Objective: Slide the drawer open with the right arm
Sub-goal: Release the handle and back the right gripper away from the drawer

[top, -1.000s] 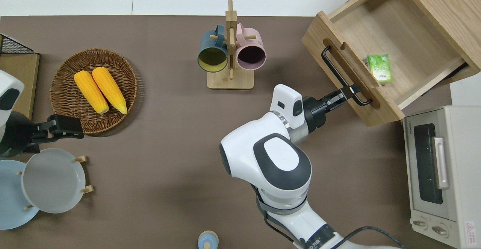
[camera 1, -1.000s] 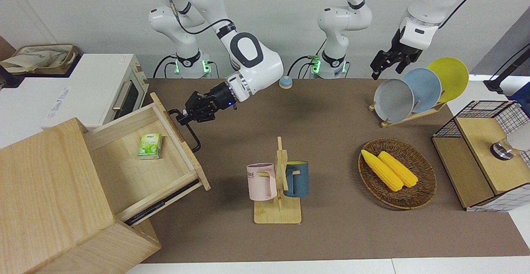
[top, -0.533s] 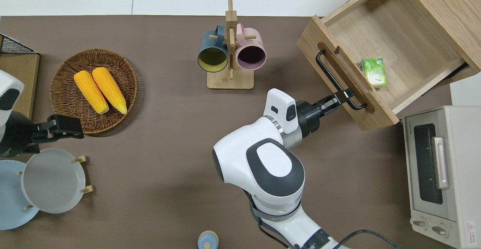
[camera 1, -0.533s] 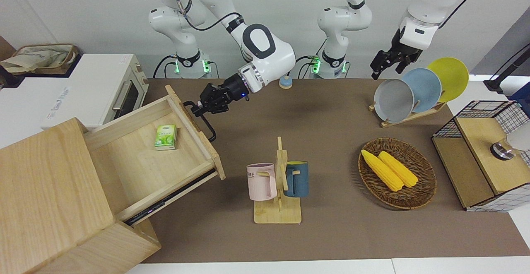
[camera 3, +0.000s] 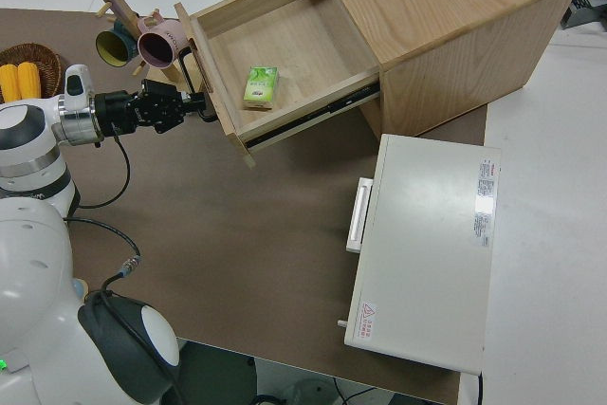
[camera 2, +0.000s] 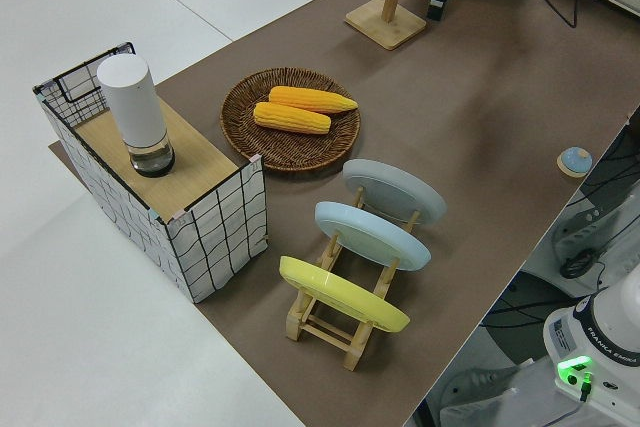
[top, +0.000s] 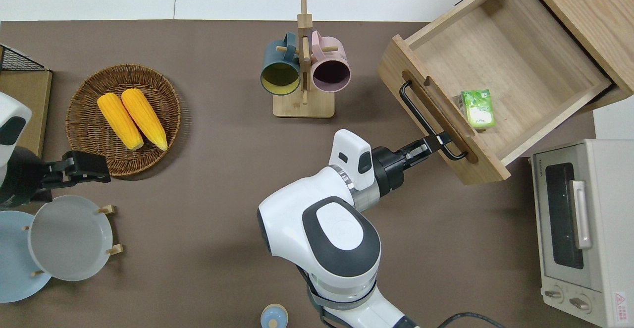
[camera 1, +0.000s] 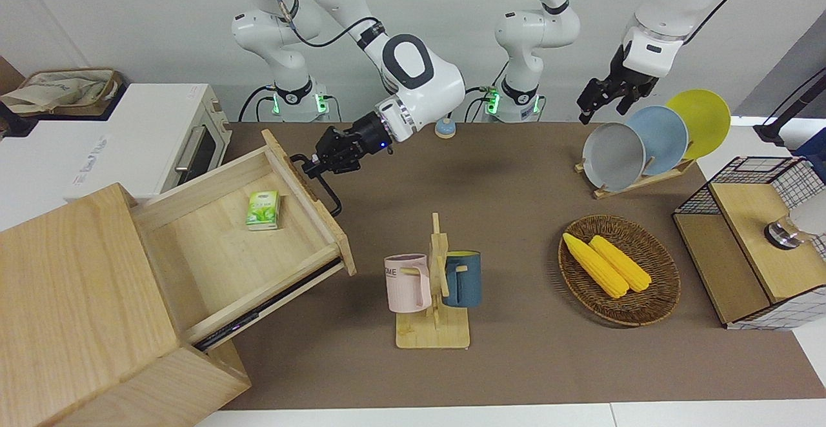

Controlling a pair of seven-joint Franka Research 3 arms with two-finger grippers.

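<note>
On the brown table, your right gripper (top: 430, 144) is clamped on the handle (top: 426, 120) of the drawer (top: 500, 65), which stands wide open; release next.

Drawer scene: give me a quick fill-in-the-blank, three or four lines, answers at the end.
1. The right gripper is shut on the drawer's black ____.
2. Inside the drawer lies a small ____ carton.
3. The wicker basket holds two ears of ____.
4. The wooden rack carries a blue mug and a ____ mug.

Answers: handle; green; corn; pink
</note>
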